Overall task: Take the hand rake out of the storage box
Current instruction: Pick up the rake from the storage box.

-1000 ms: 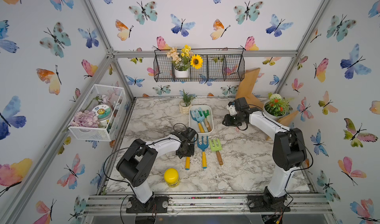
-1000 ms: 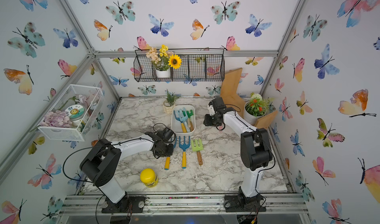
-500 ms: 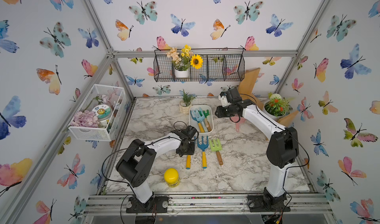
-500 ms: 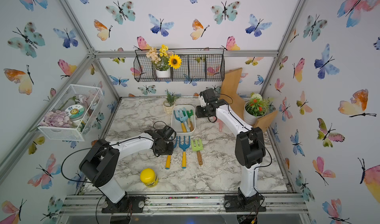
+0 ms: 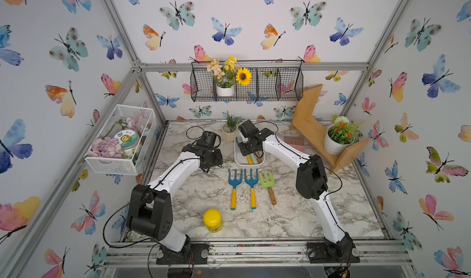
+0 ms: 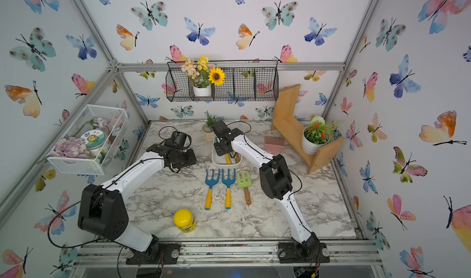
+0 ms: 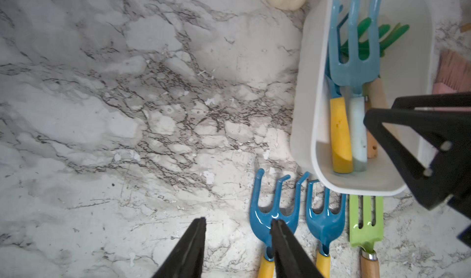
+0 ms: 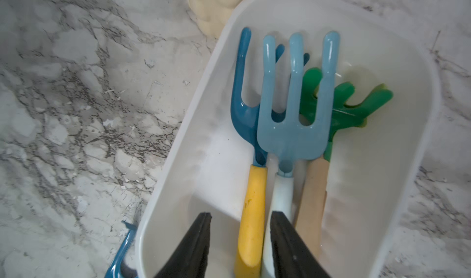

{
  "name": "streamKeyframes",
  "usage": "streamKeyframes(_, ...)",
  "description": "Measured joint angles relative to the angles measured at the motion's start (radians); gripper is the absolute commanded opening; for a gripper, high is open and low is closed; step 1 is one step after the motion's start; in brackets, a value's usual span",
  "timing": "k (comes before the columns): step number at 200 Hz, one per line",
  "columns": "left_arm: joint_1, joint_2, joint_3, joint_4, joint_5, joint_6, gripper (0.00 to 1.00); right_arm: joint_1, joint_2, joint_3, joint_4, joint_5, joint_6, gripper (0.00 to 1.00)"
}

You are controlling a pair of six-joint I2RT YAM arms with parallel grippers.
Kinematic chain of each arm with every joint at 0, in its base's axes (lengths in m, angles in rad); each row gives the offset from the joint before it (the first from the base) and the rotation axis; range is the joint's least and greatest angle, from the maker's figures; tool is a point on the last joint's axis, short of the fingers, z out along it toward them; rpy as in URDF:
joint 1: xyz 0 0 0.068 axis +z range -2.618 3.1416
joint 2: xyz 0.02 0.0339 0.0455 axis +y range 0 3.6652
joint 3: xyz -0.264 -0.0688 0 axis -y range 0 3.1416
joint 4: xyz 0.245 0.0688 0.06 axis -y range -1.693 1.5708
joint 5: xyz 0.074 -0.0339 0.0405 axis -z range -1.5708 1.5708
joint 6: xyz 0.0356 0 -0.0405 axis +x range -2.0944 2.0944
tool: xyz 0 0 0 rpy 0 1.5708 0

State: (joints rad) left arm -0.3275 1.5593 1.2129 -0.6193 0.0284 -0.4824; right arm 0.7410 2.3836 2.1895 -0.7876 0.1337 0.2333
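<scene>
Front edge of the surface (image 5: 305, 213): yellow jar (image 5: 212, 219), well apart from the work. No concern.

Mid-surface: three rakes (image 5: 251, 185) laid in a row, tines toward the storage box (image 8: 397, 187) and just beside its near end. If the box slides forward, it would push into them.

Beside the row's left end, the left gripper (image 7: 238, 220) hovers with its fingers spread and empty. It sits near the box, so a wide swing by either arm risks a knock.

Toward the back edge, mid-width, the storage box holds three more rakes. Over it, the right gripper (image 8: 240, 214) has its fingers spread, straddling the yellow handle of the dark blue rake (image 8: 244, 116), not pinching.

- Risk: the white handle of the pale blue rake (image 8: 290, 131) lies against the yellow one, with one finger over it. Closing may catch both or skid off.
- Risk: the pale blue head overlaps the dark blue tines and the green rake (image 8: 351, 106). Lifting could drag them along.
- Risk: the box looks light and may rise with the tool.

Beyond: cream pot (image 8: 216, 9) just past the box's far end. A shove could topple it.
</scene>
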Motion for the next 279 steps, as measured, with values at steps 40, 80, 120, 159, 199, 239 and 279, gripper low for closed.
streamKeyframes(40,0.006,0.002,0.000,0.001,0.019,0.021,0.46,-0.002,0.040,-0.008,-0.024,0.080,0.009,0.43)
streamKeyframes(80,0.006,0.002,-0.011,0.011,0.024,0.031,0.46,-0.005,0.044,-0.008,-0.027,0.135,0.019,0.43)
streamKeyframes(120,0.006,0.002,-0.019,0.014,0.024,0.034,0.46,-0.006,0.085,0.014,-0.018,0.158,0.026,0.42)
streamKeyframes(159,0.007,0.002,-0.022,0.017,0.025,0.038,0.46,-0.006,0.096,0.020,-0.005,0.181,0.040,0.37)
streamKeyframes(199,0.008,0.002,-0.022,0.017,0.025,0.039,0.46,-0.007,0.115,0.028,-0.005,0.209,0.060,0.32)
streamKeyframes(239,0.008,0.002,-0.020,0.017,0.026,0.041,0.46,-0.010,0.140,0.083,-0.042,0.218,0.061,0.31)
streamKeyframes(279,0.011,0.002,-0.014,0.016,0.043,0.042,0.46,-0.015,0.168,0.090,-0.043,0.210,0.062,0.27)
